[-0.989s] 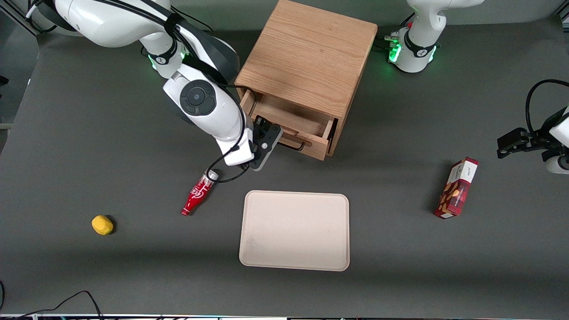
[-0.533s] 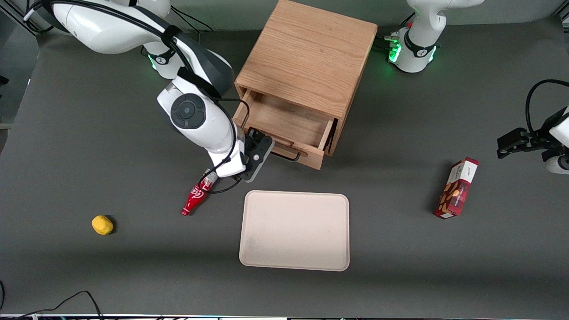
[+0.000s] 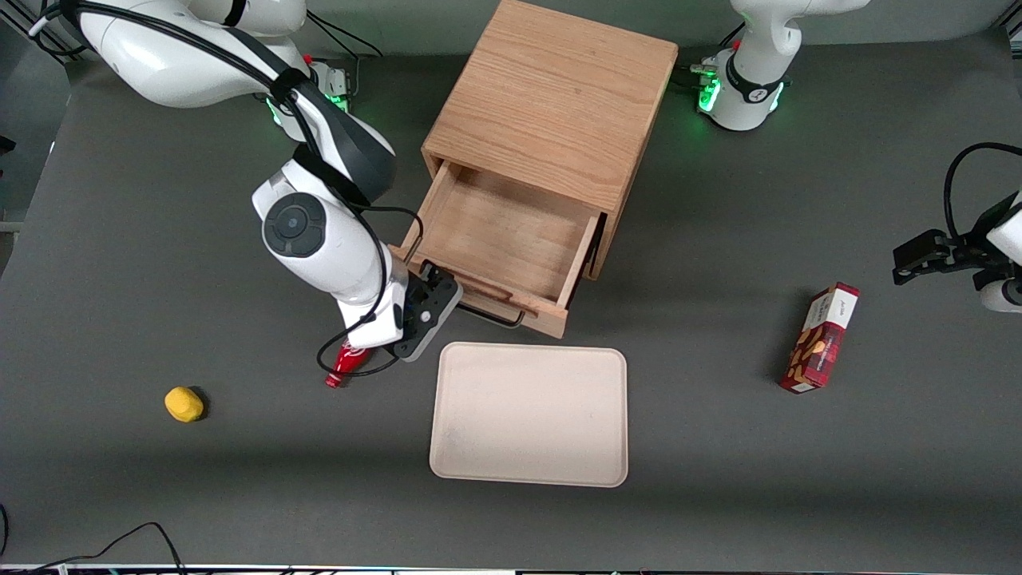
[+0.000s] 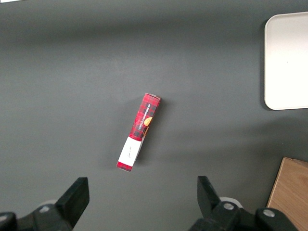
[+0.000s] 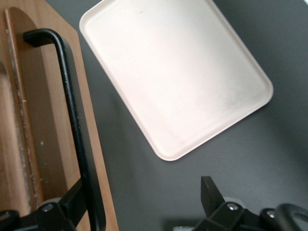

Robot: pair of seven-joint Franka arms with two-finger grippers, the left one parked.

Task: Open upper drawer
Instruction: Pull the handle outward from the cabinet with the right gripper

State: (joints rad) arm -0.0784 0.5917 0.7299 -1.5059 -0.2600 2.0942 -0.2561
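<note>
Worktop [image 3: 160,495]: dark grey mat, and the light-oak cabinet [image 3: 559,104] stands at its far edge, turned a little askew.
Upper drawer [image 3: 503,239]: I see it drawn well out of the cabinet toward the front camera, its bare wooden floor open to view and nothing in it.
Handle [image 3: 495,315]: black wire bar on the drawer front, on the side facing the tray.
Gripper [image 3: 427,307]: at the working arm's end of the handle. In the wrist view its fingers stand wide apart, and one finger [image 5: 70,204] sits between bar and drawer front. I judge it is hooking the bar rather than pinching it, so the pull runs straight along the slides.
Progress: I would call the drawer open or nearly so.
Tray [image 3: 528,414]: cream, empty, just nearer the camera than the drawer front; it is the first thing a longer pull would meet.
Red bottle [image 3: 342,366]: lying down, mostly hidden under the wrist, so I would mind it when I draw the arm away.
Yellow lump [image 3: 184,403]: well apart, toward the working arm's end.
Red snack box [image 3: 822,339]: toward the parked arm's end, out of the way.
</note>
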